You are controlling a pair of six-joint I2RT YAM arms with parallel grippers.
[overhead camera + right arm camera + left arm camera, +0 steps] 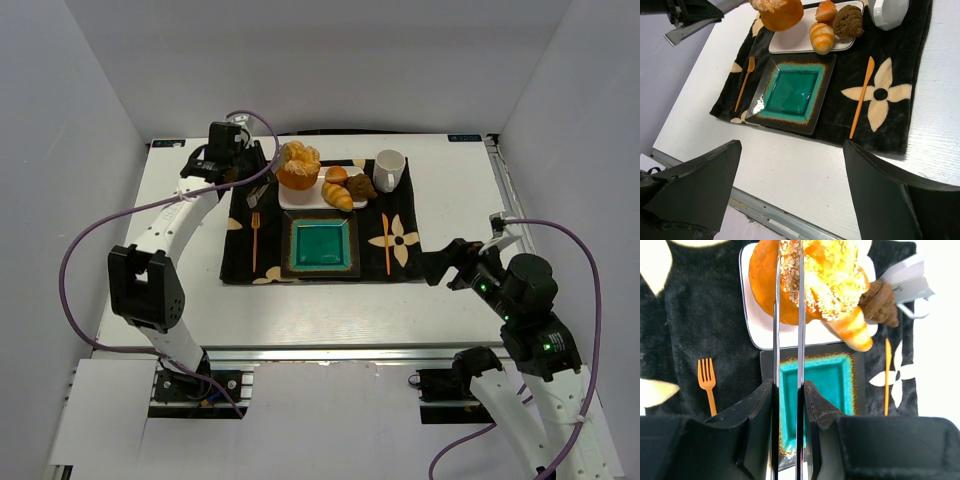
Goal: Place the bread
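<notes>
1. The table (330, 310) has a flat white top with a faint grain. A metal rail (330, 352) runs along its near edge.
2. A black, fuzzy mat (240, 258) with cream flower shapes lies directly on the top. It sits in the far middle part, its edges roughly square to the table's.
3. White surface shows left, right and near of the mat.
4. A small label (462, 137), too small to read, sits at the far right edge.

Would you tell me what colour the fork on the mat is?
Orange; the left wrist view shows the fork best.
</notes>
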